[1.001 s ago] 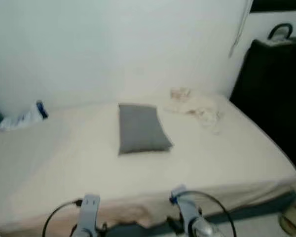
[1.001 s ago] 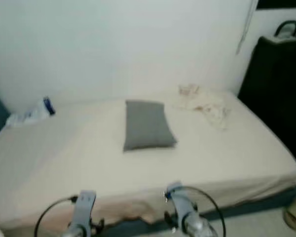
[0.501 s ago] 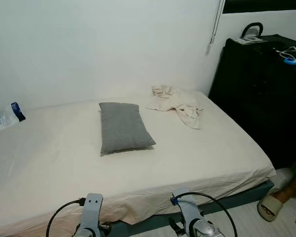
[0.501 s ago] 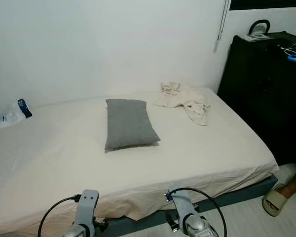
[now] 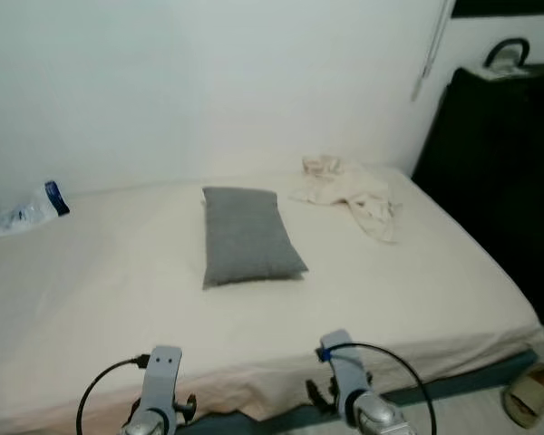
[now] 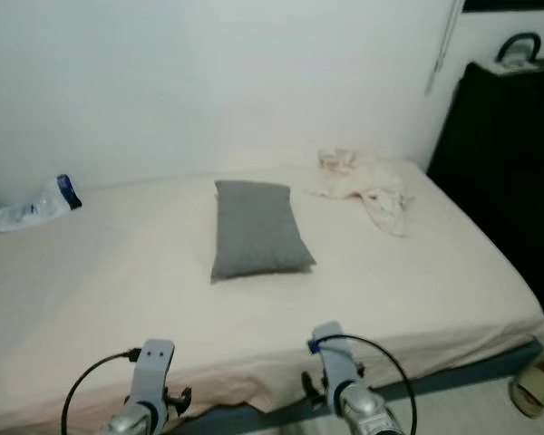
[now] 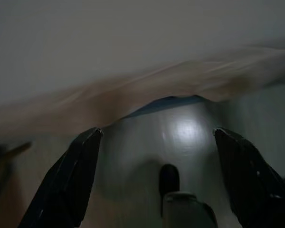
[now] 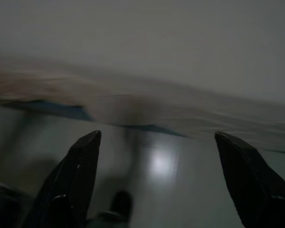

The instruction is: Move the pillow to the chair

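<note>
White wall and a bed [image 5: 91,308] in a cream sheet take up most of the head views, which are softly blurred. Near the middle of the frame the grey pillow [image 5: 247,236] lies flat on the sheet, long axis running away from the robot, untouched by either arm. Up and to its right a crumpled pale cloth [image 5: 349,192] sits near the wall, and at the far left edge lies a plastic packet [image 5: 23,212] with a blue end. A tall black cabinet [image 5: 499,172] stands at the right, and a sandalled foot [image 5: 530,399] shows at the lower right corner. Compared with half a second ago the whole scene has slid rightward and gone blurry, so the camera has turned; the pillow sits as before on the sheet. Both arms hang low at the bottom edge, the left end effector [image 7: 159,178] and right end effector [image 8: 156,180] each spread wide and empty above the floor by the bed's edge. I judge this as approach: no chair is in sight, and the pillow is yet to be reached.
</note>
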{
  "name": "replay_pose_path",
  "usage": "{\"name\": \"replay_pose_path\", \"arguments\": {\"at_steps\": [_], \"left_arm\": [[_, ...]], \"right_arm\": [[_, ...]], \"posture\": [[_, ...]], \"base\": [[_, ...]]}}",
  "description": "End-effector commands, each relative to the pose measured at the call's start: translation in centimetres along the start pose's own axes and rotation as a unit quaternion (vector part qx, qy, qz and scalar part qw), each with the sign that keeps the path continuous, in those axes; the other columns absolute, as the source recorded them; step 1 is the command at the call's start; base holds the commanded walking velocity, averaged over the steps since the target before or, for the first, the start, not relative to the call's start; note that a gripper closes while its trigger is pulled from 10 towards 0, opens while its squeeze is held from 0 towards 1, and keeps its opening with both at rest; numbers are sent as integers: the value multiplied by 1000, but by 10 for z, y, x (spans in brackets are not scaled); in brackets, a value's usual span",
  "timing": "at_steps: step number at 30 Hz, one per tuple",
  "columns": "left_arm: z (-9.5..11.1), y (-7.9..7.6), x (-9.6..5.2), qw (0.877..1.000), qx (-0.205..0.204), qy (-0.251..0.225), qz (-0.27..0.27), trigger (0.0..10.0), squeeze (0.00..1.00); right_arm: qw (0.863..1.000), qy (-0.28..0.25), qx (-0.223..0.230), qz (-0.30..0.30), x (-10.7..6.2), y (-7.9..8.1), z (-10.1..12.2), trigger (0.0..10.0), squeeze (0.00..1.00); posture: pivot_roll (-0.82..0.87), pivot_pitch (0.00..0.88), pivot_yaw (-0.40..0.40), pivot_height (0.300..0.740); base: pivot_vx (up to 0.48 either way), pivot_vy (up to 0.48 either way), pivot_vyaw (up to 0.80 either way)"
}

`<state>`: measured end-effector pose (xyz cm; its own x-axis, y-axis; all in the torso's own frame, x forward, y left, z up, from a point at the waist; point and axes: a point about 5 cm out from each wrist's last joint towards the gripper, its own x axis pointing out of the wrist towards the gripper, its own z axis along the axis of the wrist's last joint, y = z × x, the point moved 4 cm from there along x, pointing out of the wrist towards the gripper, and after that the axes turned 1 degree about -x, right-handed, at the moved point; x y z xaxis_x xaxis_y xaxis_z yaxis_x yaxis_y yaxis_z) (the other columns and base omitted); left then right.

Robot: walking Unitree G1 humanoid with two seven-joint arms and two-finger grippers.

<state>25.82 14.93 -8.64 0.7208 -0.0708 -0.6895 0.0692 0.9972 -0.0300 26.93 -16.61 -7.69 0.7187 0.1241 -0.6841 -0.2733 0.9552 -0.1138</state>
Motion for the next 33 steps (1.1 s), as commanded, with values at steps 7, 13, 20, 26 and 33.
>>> {"name": "replay_pose_path", "arguments": {"at_steps": [7,13,20,26,33], "left_arm": [[-3,4,-1,1000,4,4,1,10000,0],[-4,3,-1,1000,-3,4,-2,10000,0],[0,-1,0,1000,-10,0,-8,10000,0],[-1,-1,0,1000,-9,0,-9,10000,0],[12,8,1,1000,-11,-24,5,10000,0]], "right_arm": [[999,2,0,-38,0,-13,3,10000,0],[997,-6,19,-73,-3,-32,6,10000,0],[994,-10,41,-101,-6,-47,7,10000,0],[981,-40,123,-145,-10,-73,20,10000,0],[954,-84,212,-197,-18,-114,48,10000,0]], "posture": [[-39,0,22,740],[-46,0,20,740],[-48,0,16,740],[-46,0,21,740],[-45,0,29,740]], "base": [[341,0,0],[336,0,0],[0,0,0],[0,0,0],[0,0,0]]}}
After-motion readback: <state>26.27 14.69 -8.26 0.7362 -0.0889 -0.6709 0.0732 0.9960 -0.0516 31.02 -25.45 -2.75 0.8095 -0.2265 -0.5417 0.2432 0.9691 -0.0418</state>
